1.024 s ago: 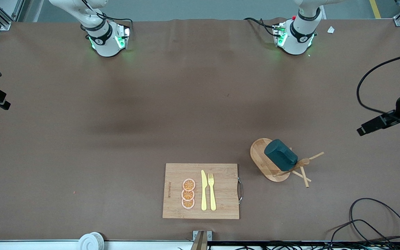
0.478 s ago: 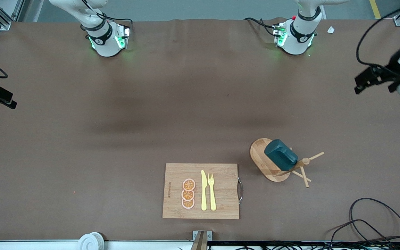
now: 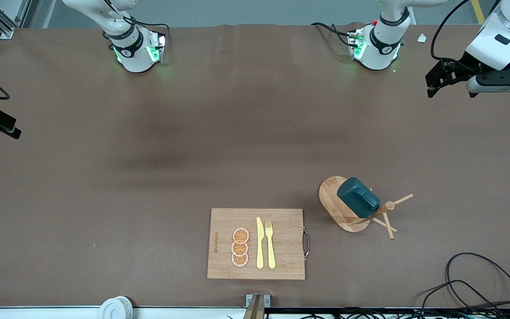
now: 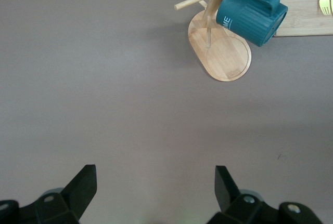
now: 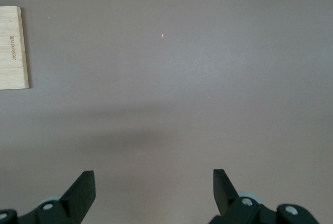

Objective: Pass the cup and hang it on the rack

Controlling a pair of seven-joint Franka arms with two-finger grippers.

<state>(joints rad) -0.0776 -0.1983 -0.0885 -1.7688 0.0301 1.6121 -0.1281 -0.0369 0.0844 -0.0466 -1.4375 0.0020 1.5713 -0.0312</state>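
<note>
The dark teal cylindrical cup point(image 3: 357, 197) hangs tilted on the light wooden rack point(image 3: 343, 208), nearest the released left gripper point(image 4: 156, 182); the right gripper point(image 5: 154, 183) waits, also released.

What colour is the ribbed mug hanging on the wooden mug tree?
Dark teal-green ribbed mug, with pale lettering near its rim; clearest in the left wrist view.
</note>
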